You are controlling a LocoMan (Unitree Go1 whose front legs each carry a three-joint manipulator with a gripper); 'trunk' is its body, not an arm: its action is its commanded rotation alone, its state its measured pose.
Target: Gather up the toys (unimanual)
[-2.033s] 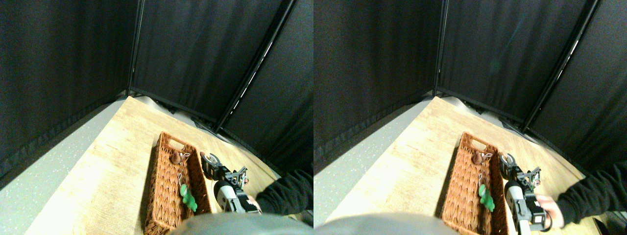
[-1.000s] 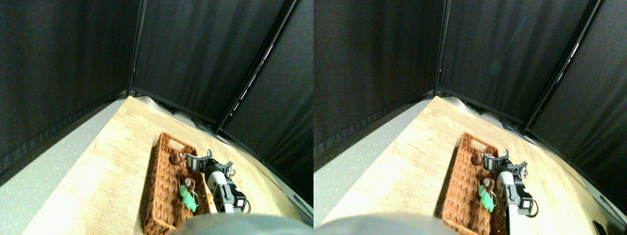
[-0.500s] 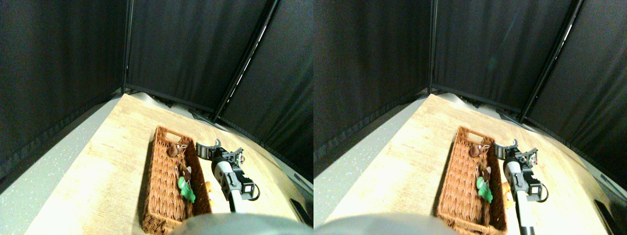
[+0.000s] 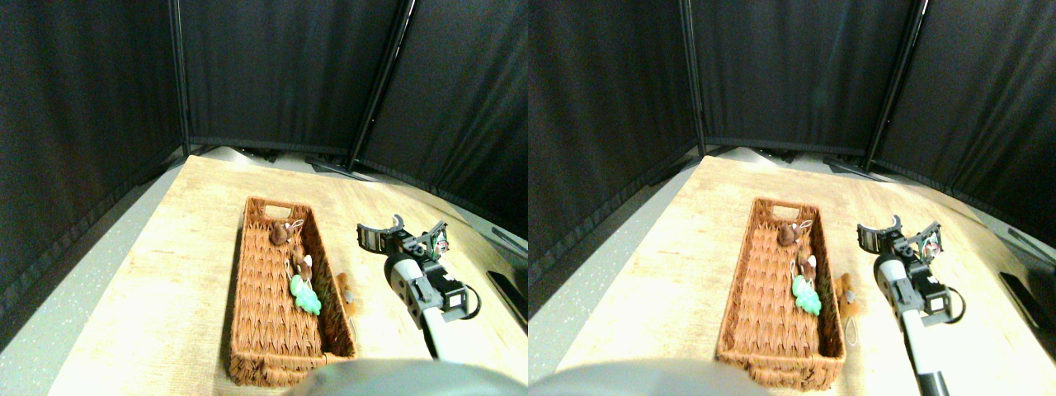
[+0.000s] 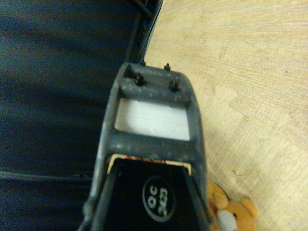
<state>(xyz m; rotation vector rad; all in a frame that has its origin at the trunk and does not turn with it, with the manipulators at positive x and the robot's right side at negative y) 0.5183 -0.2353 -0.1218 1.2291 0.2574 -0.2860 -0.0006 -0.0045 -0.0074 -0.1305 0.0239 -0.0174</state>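
Hovering right of the wicker basket [image 4: 247,330], the right gripper [image 4: 398,231] spreads its jaws, empty; green [image 4: 305,295] and brown toys [image 4: 279,233] lie inside; an orange-white toy [image 5: 230,213] sits on the table [image 4: 165,272] just outside.

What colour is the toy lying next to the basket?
Orange-brown with a white patch; it shows best in the wrist view.

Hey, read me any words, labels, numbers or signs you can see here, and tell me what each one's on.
No readable text on the scene's things in either view.
Wicker basket: no label or tag.
Green toy, two brown toys in it, orange toy beside it: no lettering visible, and they are too small to rule out tiny tags.
Wooden table and black curtains: plain, no signs.
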